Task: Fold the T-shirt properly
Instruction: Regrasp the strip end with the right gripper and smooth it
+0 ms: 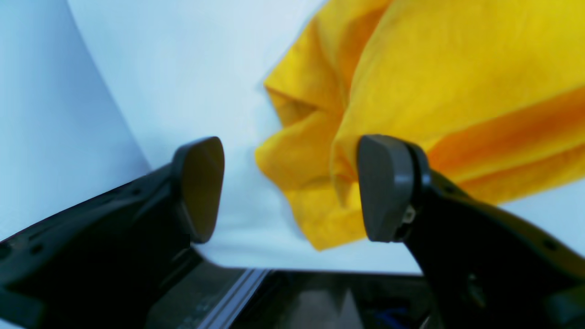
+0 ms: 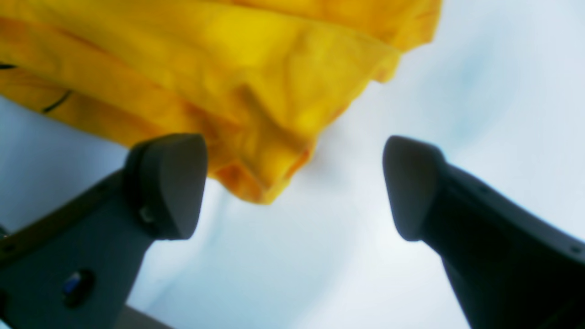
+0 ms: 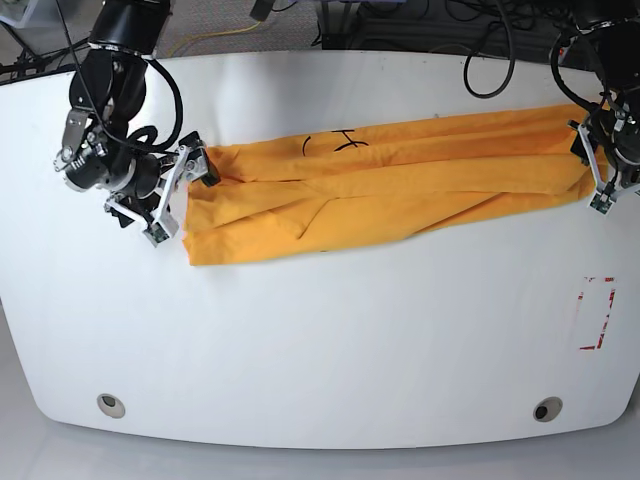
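both grippers are spread wide with nothing pinched between the fingers. left gripper [image 1: 292, 187] has its two dark pads apart, and in its wrist view the crumpled end of the t-shirt [image 3: 385, 185] sits in the gap and partly behind one pad, but the cloth just lies on the table, not clamped. i can't tell for sure whether that pad is brushing the fabric or just in front of it. right gripper [image 2: 295, 187] is the same deal: fingers well apart, a rumpled corner of the shirt hanging into the gap between them, white surface showing through the rest of the gap.

from the base view the shirt is folded into a long orange-yellow band running across the far half of the white table [image 3: 320, 350], tilted a bit so the end by the left gripper [image 3: 598, 165] sits further back than the other end. the thin black markings show on the far edge of the band, nearer the right gripper [image 3: 180, 190]. each gripper sits right at one short end of the band.

no containers anywhere. the whole near half of the table is bare white, apart from a small red-and-white marking [image 3: 596, 313] near the edge on the left arm's side and two round holes [image 3: 111, 405] by the near rim. cables [image 3: 490, 50] lie beyond the far edge.
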